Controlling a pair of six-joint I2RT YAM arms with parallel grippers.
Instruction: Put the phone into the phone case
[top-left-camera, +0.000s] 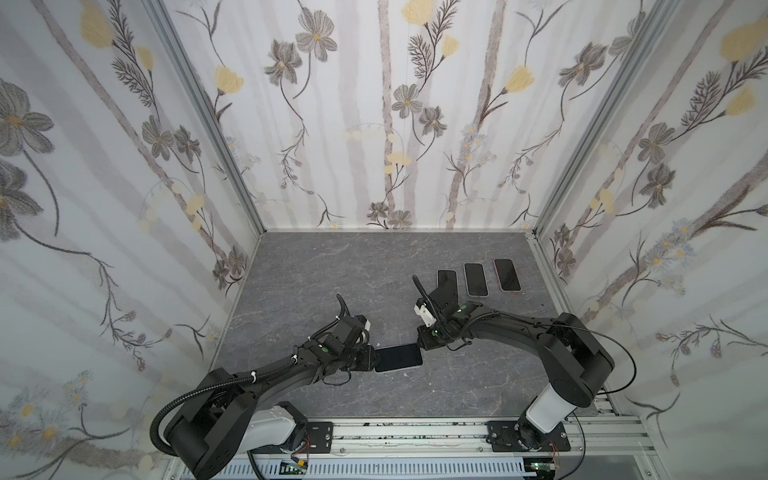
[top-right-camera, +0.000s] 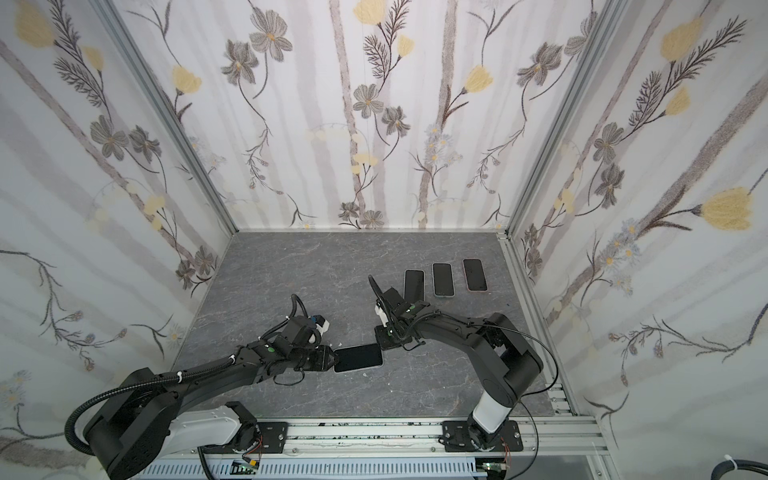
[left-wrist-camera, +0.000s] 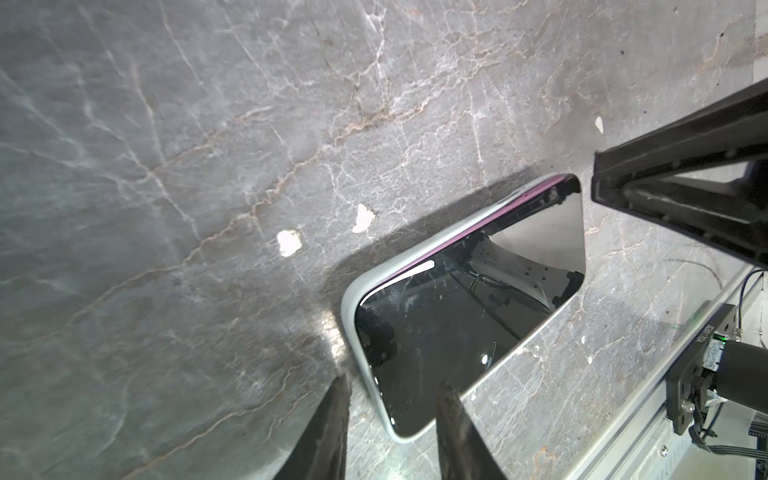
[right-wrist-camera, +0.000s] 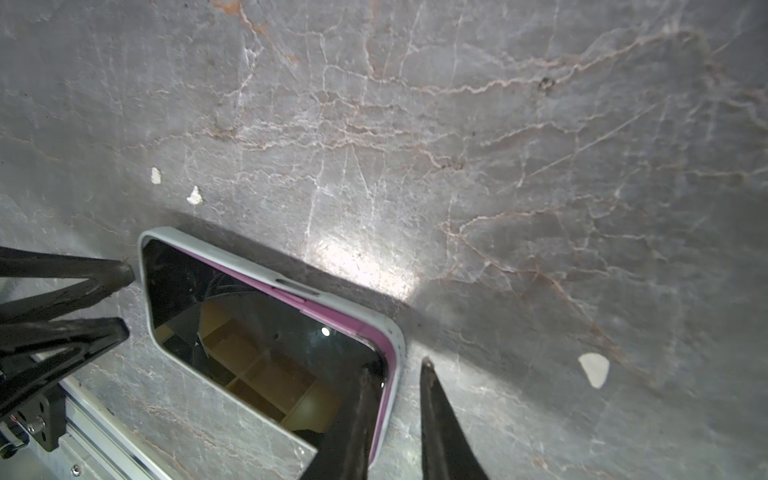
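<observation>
Pink phone (right-wrist-camera: 266, 345) lies in its grey case (left-wrist-camera: 348, 307) between the fingers, one long edge proud; left fingers (left-wrist-camera: 328, 436) part-open at one end; right fingers (right-wrist-camera: 353, 424) narrowly apart astride the opposite rim; neither grips.

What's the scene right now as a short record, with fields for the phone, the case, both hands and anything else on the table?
phone: screen up, lying in the case, pink edge showing along one long side
case: pale grey, flat on the table
left hand: open, at one short end of the case
right hand: open at the opposite end, one finger over the screen, one outside the rim
also there: three more phones in a row, farther back right
</observation>
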